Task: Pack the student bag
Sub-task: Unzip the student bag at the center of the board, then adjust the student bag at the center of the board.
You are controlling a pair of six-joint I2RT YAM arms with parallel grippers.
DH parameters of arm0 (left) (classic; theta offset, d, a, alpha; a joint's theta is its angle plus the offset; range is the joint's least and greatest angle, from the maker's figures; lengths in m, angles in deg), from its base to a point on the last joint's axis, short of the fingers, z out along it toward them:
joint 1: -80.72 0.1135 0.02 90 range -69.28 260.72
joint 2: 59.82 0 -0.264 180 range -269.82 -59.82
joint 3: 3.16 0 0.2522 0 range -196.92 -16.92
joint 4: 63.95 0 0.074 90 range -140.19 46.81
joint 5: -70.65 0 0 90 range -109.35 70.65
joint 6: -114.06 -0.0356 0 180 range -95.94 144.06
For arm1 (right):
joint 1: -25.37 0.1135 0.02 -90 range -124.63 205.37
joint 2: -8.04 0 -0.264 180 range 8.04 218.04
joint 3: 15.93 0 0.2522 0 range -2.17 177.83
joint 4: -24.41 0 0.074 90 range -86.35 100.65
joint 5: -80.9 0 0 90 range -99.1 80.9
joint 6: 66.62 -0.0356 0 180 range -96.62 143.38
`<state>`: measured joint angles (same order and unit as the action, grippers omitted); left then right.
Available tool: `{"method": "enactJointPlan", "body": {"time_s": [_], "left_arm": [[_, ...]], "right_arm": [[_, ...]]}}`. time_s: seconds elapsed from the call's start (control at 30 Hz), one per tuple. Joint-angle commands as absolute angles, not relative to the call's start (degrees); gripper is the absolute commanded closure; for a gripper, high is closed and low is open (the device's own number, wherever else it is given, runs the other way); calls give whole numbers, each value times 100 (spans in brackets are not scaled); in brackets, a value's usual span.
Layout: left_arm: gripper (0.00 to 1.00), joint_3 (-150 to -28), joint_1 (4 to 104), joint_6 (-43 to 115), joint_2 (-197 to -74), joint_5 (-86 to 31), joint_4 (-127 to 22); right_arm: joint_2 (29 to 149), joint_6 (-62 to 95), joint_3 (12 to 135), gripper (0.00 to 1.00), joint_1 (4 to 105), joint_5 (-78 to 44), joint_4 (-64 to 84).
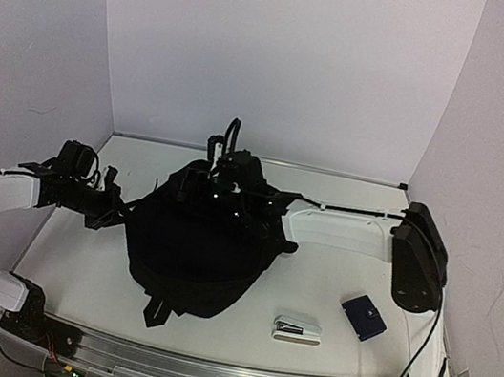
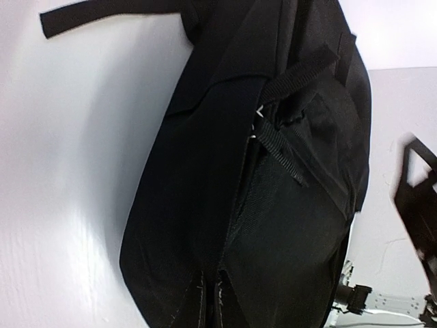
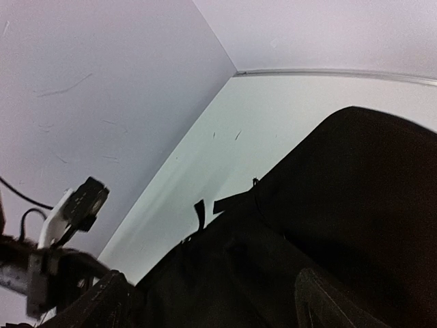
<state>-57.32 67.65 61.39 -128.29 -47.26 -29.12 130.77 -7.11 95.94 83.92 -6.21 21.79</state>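
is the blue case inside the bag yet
No, the blue case lies on the table to the right of the student bag.

**A:** Top camera?
**B:** High, behind the arm bases. Looks down and forward over the whole tabletop (image 1: 332,289) to the back wall (image 1: 283,58). The farthest view.
**A:** Left wrist?
**B:** Very close against the side of the student bag (image 2: 205,171), which fills most of the frame.
**A:** Right wrist?
**B:** Low over the bag's top, facing the left wall (image 3: 102,82) and the far corner. The left arm (image 3: 82,201) shows at lower left.
**A:** Overlap?
**B:** The bag appears in all three views.
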Motion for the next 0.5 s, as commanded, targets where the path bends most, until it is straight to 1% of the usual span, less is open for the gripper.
{"method": "enactJointPlan", "body": {"time_s": [0.0,0.1,0.2,0.33,0.43,0.47], "left_arm": [[100,-6790,7223,5278,-13556,-4869,-3243],[100,-7434,7360,4840,-14289,-5021,-3405],[100,-8203,7412,4387,-15101,-5105,-3432],[100,-9176,7431,3910,-16095,-4947,-3307],[99,-9829,7432,3714,-16623,-4864,-3213],[93,-9981,7431,3701,-16740,-4795,-3136]], "right_arm": [[11900,-292,8978,10,8306,538,1813],[11551,-318,8553,6,8111,564,1546],[11373,-340,8213,2,7821,265,1314],[11268,-353,7867,2,7404,-313,1145],[11327,-320,7730,2,7125,-754,1119],[11361,-316,7711,2,7021,-827,1118]]}}
